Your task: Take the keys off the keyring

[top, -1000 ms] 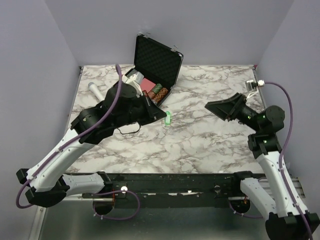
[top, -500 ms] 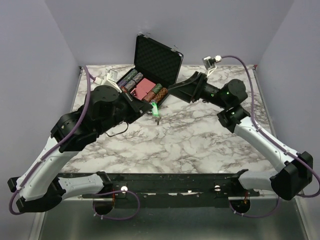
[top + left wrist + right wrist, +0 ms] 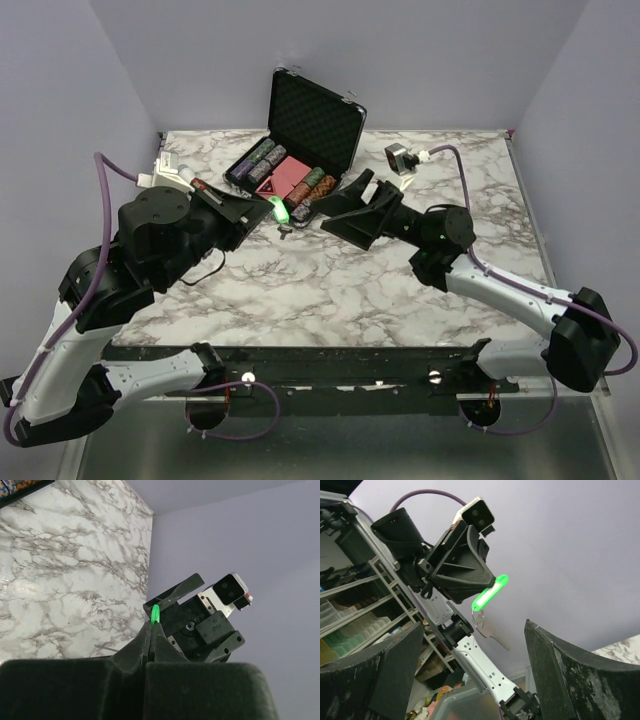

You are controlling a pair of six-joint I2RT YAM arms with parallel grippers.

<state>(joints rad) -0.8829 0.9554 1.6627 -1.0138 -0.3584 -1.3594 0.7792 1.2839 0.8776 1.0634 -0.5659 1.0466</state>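
Observation:
My left gripper [image 3: 268, 205] is shut on a bright green tag [image 3: 280, 209], which it holds in the air in front of the chip case. In the right wrist view a thin metal keyring [image 3: 479, 616] hangs from the green tag [image 3: 490, 592], and a silver key [image 3: 492, 632] dangles from the ring. The left wrist view shows only the tag's tip [image 3: 155, 614] above the pressed-together left gripper [image 3: 151, 626]. My right gripper [image 3: 332, 207] stands open just right of the tag, facing it. Nothing lies between its fingers [image 3: 395, 665].
An open black case [image 3: 312, 125] with poker chips [image 3: 308, 190] stands at the back centre of the marble table [image 3: 400, 290]. A white microphone [image 3: 180, 172] lies at the back left behind the left arm. Pale lavender walls close in three sides.
My left gripper has lifted the tag off the table and drawn it left. The right arm has swung in from the right to face it, its jaws slightly narrower.

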